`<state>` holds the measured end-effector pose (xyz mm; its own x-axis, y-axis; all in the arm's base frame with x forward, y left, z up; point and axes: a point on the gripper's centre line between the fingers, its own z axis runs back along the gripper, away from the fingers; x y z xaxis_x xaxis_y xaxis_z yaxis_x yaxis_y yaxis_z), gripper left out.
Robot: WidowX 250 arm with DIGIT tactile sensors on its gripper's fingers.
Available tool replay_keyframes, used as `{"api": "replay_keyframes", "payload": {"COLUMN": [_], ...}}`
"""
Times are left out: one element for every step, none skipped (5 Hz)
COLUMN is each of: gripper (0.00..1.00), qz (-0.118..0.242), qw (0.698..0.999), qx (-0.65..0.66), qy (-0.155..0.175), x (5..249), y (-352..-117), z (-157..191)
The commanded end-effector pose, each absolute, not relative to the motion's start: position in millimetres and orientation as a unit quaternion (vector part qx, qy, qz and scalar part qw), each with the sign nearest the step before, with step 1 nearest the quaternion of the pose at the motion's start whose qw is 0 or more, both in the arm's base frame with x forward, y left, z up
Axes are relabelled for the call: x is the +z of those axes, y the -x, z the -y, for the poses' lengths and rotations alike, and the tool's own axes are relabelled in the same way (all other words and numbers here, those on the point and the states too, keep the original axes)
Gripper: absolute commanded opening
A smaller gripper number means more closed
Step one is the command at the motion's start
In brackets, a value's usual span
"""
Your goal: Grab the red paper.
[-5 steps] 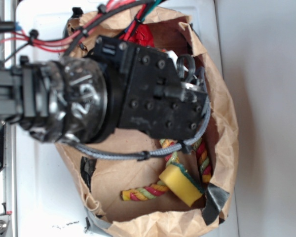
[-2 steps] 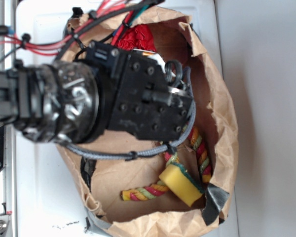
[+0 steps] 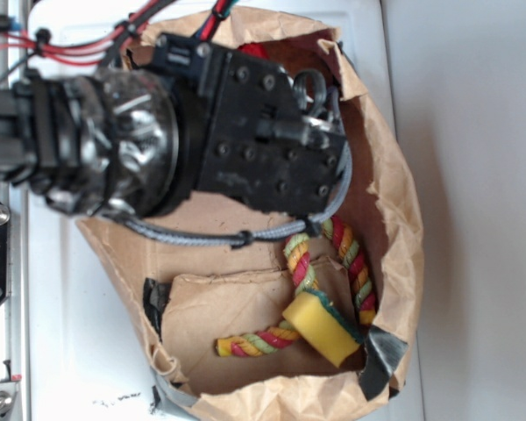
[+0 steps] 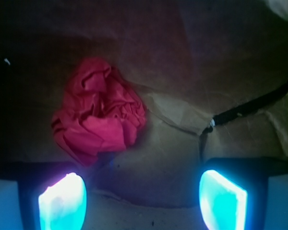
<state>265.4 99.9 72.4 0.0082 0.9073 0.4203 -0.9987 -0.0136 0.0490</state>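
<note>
Exterior view, gripper (image 3: pixel 320 105) shifted toward upper frame since earlier, now covering red paper (image 4: pixel 100 116), jaws spread wide and empty, rope toy (image 3: pixel 329 289) lower right inside brown bag (image 3: pixel 394 202).

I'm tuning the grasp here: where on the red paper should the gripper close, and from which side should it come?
Likely best straight down from above, closing across the middle of the red paper. It is a rounded, crumpled wad lying loose on the brown paper bag, so the folds should compress anywhere. The open gripper sits off to one side in the wrist view and should centre over the wad first.
</note>
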Motion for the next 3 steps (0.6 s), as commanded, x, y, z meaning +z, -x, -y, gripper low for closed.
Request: {"api": "replay_keyframes", "payload": {"gripper": [1.0,1.0,1.0], "qz": [0.152,0.154,0.148], "qw": [0.654,0.648,0.642], "qx": [0.721,0.726,0.732], "qy": [-0.17,-0.171,-0.174], "x": [85.8,88.4,84.8], "y": [-266.5,-269.5,-271.8], "z": [-122.4,-126.5,-131.0]}}
